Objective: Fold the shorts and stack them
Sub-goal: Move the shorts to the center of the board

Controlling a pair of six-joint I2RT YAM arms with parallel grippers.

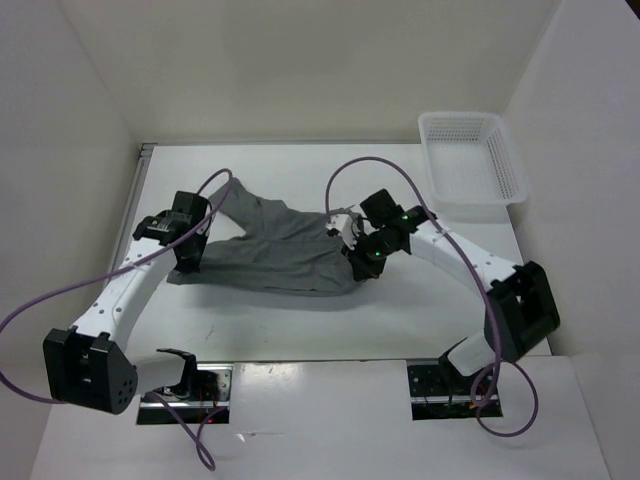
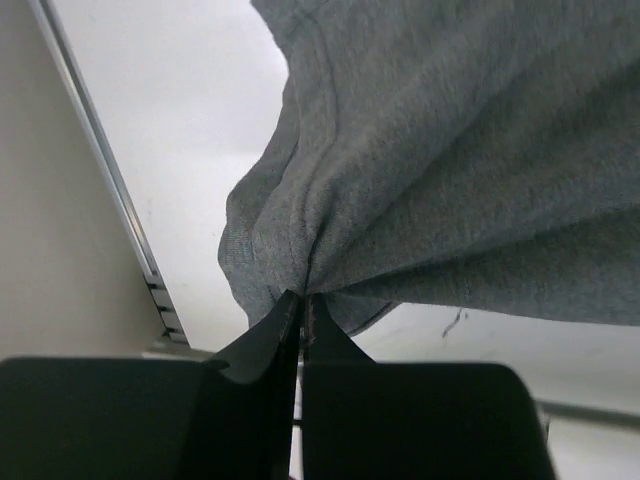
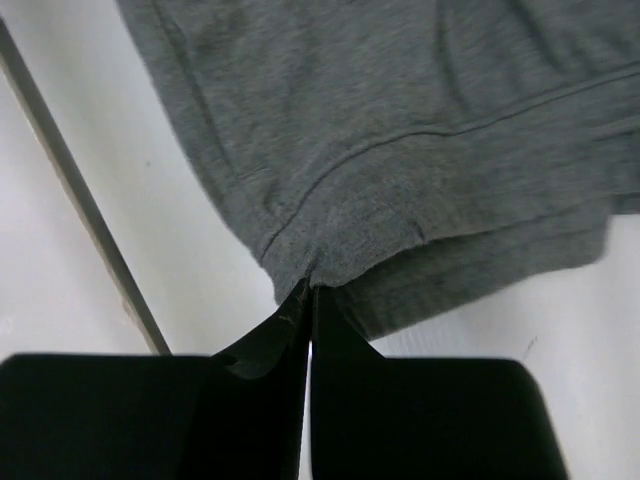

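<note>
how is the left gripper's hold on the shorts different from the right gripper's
The left gripper pinches the shorts at their left end; the right gripper pinches their right end. At the left gripper the fabric bunches into deep folds; at the right gripper a stitched hem lies fairly flat. Both are shut on the same grey fabric.

Middle of the table (image 1: 300, 325) is taken, the shorts (image 1: 275, 252) sprawled across it with the left arm (image 1: 130, 290) and right arm (image 1: 470, 260) angled in from either end. Open tabletop along the near edge, a bare strip behind too. The white basket (image 1: 470, 155) blocks the far right corner, walls (image 1: 90, 100) on three sides.
</note>
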